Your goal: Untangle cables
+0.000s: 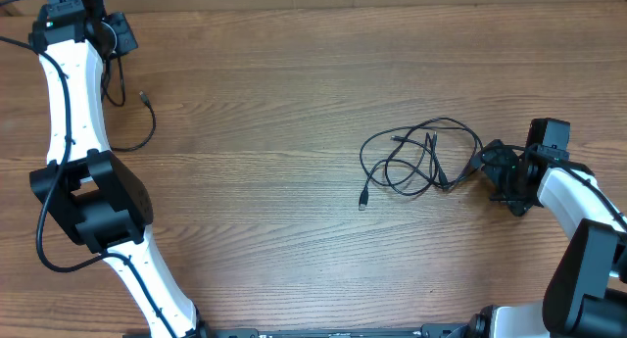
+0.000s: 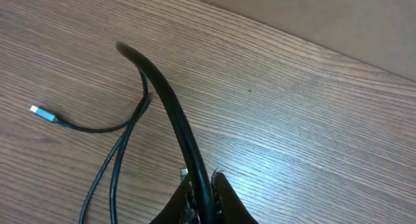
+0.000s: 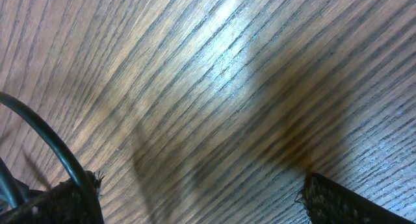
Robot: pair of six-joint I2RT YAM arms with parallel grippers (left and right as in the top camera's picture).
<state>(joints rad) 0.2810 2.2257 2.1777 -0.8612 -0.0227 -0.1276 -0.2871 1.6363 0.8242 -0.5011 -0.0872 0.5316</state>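
Observation:
A bundle of thin black cables (image 1: 421, 159) lies tangled at the table's centre right, with one plug end (image 1: 363, 203) trailing toward the front. My right gripper (image 1: 488, 168) sits at the bundle's right edge. Its fingers (image 3: 201, 185) are wide open, and one cable strand (image 3: 45, 136) runs past the left finger. My left gripper (image 1: 120, 34) is at the far left corner, shut (image 2: 203, 197) on a separate black cable (image 2: 166, 100). That cable trails down the table to a small plug (image 1: 144, 96), also seen in the left wrist view (image 2: 40, 112).
The wooden table (image 1: 274, 113) fills the view. The white left arm (image 1: 73, 103) stretches along the left side. Its black elbow joint (image 1: 93, 196) and fixed wires hang above the table there. The right arm (image 1: 578, 196) comes in from the right edge.

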